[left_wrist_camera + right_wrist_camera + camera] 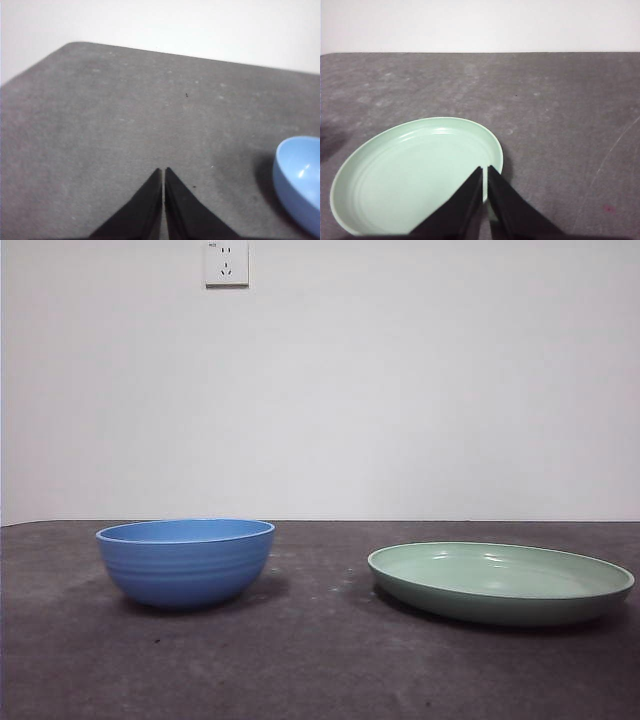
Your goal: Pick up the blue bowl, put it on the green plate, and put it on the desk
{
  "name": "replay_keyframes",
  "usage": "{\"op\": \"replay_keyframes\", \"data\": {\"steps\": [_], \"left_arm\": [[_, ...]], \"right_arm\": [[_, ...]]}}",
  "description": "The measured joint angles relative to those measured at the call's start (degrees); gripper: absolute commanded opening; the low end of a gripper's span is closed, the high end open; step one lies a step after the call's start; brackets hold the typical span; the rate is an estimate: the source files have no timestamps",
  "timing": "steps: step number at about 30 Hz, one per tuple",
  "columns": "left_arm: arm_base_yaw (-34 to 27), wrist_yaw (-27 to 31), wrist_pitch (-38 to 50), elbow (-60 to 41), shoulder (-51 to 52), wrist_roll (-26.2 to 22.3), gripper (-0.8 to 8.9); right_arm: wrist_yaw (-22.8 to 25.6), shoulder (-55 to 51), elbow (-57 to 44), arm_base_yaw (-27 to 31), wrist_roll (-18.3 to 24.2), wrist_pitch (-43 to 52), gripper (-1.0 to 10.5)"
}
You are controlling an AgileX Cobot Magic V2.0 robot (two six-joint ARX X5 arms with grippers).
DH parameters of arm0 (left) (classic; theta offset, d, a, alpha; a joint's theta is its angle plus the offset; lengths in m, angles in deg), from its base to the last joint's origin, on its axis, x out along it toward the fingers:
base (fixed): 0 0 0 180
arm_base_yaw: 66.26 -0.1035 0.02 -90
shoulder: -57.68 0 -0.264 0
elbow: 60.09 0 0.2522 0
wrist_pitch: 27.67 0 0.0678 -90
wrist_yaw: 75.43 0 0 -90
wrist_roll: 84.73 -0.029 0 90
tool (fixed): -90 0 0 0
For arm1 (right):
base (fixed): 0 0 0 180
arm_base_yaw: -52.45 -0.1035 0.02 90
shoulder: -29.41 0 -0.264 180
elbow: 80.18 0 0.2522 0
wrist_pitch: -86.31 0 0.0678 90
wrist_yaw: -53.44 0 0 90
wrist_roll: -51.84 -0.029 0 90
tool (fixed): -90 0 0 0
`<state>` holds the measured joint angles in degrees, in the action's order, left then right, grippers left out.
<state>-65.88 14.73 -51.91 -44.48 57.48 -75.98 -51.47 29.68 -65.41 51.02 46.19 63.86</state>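
Note:
The blue bowl (186, 562) stands upright on the desk (320, 660) at the left in the front view. The green plate (500, 582) lies empty on the desk at the right, apart from the bowl. My left gripper (164, 171) is shut and empty above bare desk, with the bowl's rim (300, 182) off to one side of it. My right gripper (485, 169) is shut and empty, raised over the plate's edge (415, 175). Neither gripper shows in the front view.
A white wall with a power socket (226, 262) rises behind the desk's far edge. The desk's far corner (75, 45) shows in the left wrist view.

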Motion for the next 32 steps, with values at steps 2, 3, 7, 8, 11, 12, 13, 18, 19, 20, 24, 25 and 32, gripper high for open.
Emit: {"op": "replay_keyframes", "data": {"steps": [2,3,7,8,11,12,13,18,19,20,24,25,32], "left_arm": [[0.0,0.0,0.0,0.0,0.0,2.9,0.10],[0.0,0.0,0.0,0.0,0.0,4.1,0.10],[0.0,0.0,0.0,0.0,0.0,8.8,0.10],[0.0,0.0,0.0,0.0,0.0,9.8,0.10],[0.0,-1.3,0.0,0.1,0.0,12.9,0.10],[0.0,-2.3,0.0,0.1,0.0,13.5,0.10],[0.0,-3.7,-0.5,0.4,0.0,14.1,0.10],[0.0,-6.1,-3.1,4.5,-0.3,15.8,0.10],[0.0,-6.1,-3.7,5.9,-0.5,16.0,0.10],[0.0,-6.1,-4.3,7.2,-0.8,16.0,0.10],[0.0,-6.1,-8.0,12.8,-3.0,16.0,0.10],[0.0,-6.2,-9.2,14.3,-3.9,16.0,0.10],[0.0,-10.9,-16.8,24.6,-11.7,11.6,0.10]], "right_arm": [[0.0,0.0,0.0,0.0,-1.6,0.0,0.1],[0.0,0.0,0.0,0.0,-2.4,0.0,0.1],[0.0,0.0,0.0,0.0,-7.0,0.0,0.1],[0.0,0.0,0.0,0.0,-8.1,0.0,0.1],[0.0,0.0,0.0,0.0,-10.5,0.3,0.1],[0.0,0.0,0.0,0.0,-11.3,0.7,0.1],[0.0,0.0,0.0,0.0,-12.0,0.9,0.1],[0.7,0.0,2.6,0.0,-13.9,0.4,0.1],[1.2,0.0,3.9,0.0,-14.0,0.4,0.1],[1.5,0.0,5.1,0.0,-14.1,0.5,0.1],[1.7,0.2,10.2,0.0,-14.2,0.3,0.1],[1.7,0.7,11.5,0.0,-14.2,-0.3,0.1],[1.5,8.2,22.4,0.0,-12.4,-10.8,0.1]]}}
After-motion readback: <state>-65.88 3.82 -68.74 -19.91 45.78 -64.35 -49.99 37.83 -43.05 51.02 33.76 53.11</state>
